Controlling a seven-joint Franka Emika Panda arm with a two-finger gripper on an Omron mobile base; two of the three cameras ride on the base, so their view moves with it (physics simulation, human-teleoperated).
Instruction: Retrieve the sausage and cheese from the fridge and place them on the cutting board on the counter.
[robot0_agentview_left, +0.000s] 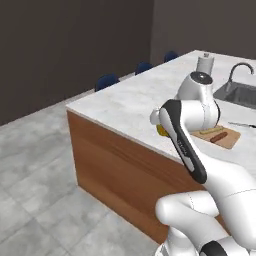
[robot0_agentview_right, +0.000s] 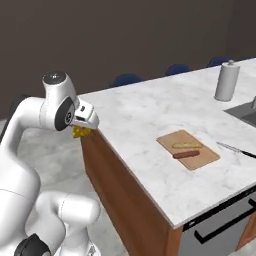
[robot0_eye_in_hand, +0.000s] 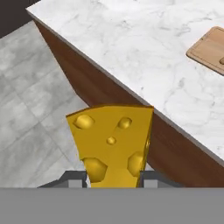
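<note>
My gripper (robot0_agentview_right: 82, 131) is shut on the cheese (robot0_eye_in_hand: 113, 142), a yellow-orange wedge with holes, held over the floor just off the corner of the counter (robot0_agentview_right: 150, 115). The cheese (robot0_agentview_right: 79, 133) also peeks out as a yellow bit (robot0_agentview_left: 161, 131) behind my forearm. The cutting board (robot0_agentview_right: 202, 159) lies flat on the marbled top to the right, and the reddish-brown sausage (robot0_agentview_right: 186, 154) rests on it. In the left base view the board (robot0_agentview_left: 229, 142) carries the sausage (robot0_agentview_left: 218, 137) too. A corner of the board (robot0_eye_in_hand: 210, 50) shows in the hand view. The fridge is out of view.
A pale yellowish stick (robot0_agentview_right: 187, 145) lies on the board beside the sausage. A grey-white cylinder (robot0_agentview_right: 226, 81) stands at the back, by the dark sink (robot0_agentview_left: 237, 92) and faucet (robot0_agentview_left: 241, 67). A knife (robot0_agentview_right: 237, 149) lies right of the board. Blue stools (robot0_agentview_right: 126, 79) line the far side.
</note>
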